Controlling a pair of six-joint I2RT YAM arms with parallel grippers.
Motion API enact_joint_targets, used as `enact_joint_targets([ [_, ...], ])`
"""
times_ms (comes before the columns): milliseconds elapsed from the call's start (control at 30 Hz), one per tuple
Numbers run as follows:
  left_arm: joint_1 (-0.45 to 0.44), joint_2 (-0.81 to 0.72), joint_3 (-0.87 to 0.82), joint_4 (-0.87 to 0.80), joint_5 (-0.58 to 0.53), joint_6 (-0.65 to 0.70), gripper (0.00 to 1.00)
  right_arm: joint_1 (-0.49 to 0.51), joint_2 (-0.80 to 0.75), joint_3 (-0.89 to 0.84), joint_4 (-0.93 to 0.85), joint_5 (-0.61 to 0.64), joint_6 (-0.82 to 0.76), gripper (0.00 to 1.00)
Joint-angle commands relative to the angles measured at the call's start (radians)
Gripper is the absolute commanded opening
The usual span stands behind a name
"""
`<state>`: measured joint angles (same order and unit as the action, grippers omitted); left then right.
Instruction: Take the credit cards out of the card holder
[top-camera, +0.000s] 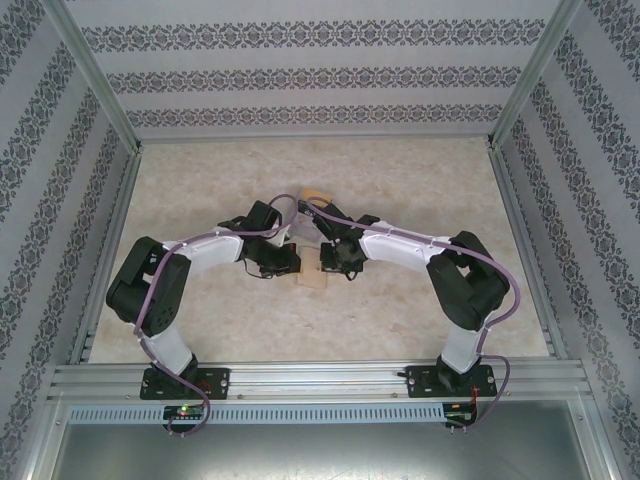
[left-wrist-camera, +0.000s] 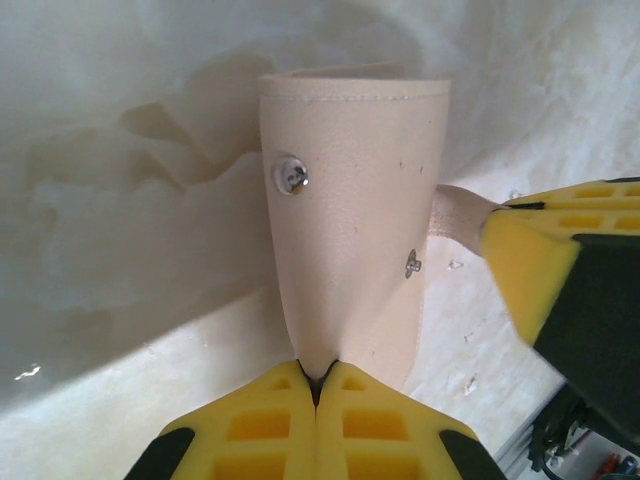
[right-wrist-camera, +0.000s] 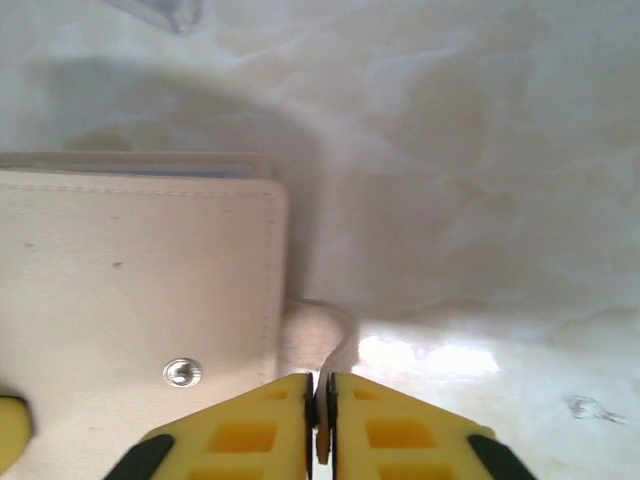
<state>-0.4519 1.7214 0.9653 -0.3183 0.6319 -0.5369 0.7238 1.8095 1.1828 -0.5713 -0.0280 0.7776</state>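
Logging the current state, item by item. Item one, the holder: I am seeing a beige stitched wallet-style piece, sitting near the middle of the table between the two arms, where the top view is showing it as a small pale patch. In the left wrist view its flap is standing up and curling over at the top, and is carrying a metal snap and a smaller stud. Item two, the left gripper: its yellow fingers are pressing together on the flap's lower edge, with no gap between them. Item three, the right gripper: its fingers are pinching tight on a thin beige strap coming off the holder's side. One of its yellow fingers is showing at the right of the left wrist view. Item four: a bluish layered edge is showing along the holder's far rim, and I cannot tell what it belongs to. Item five: a tan object is lying farther back on the table.
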Motion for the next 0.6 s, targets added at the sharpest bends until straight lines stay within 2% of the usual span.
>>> enact_joint_targets([
  [0,-0.004,-0.031,-0.019,0.024,-0.055,-0.020,0.00,0.001,0.032,0.010,-0.044,0.041,-0.015,0.12],
  [100,-0.004,-0.031,-0.016,0.016,-0.062,-0.021,0.00,0.001,0.034,-0.001,-0.032,0.042,-0.008,0.14],
  [167,-0.004,-0.032,-0.011,-0.001,-0.078,-0.024,0.00,-0.002,0.022,-0.013,-0.012,0.039,-0.006,0.20],
  [200,-0.005,-0.034,-0.009,-0.008,-0.085,-0.026,0.04,-0.007,0.015,-0.021,0.006,0.027,-0.005,0.23],
  [267,-0.004,-0.042,0.004,-0.032,-0.103,-0.029,0.29,-0.019,0.002,-0.044,0.060,-0.018,0.001,0.28],
  [367,-0.002,-0.066,0.025,-0.060,-0.139,-0.038,0.58,-0.028,0.001,-0.057,0.102,-0.059,0.007,0.29],
  [400,-0.003,-0.076,0.031,-0.065,-0.158,-0.042,0.64,-0.028,0.009,-0.052,0.101,-0.059,0.006,0.29],
  [567,0.002,-0.116,0.042,-0.070,-0.263,-0.057,0.80,-0.029,0.028,-0.053,0.133,-0.073,-0.007,0.26],
])
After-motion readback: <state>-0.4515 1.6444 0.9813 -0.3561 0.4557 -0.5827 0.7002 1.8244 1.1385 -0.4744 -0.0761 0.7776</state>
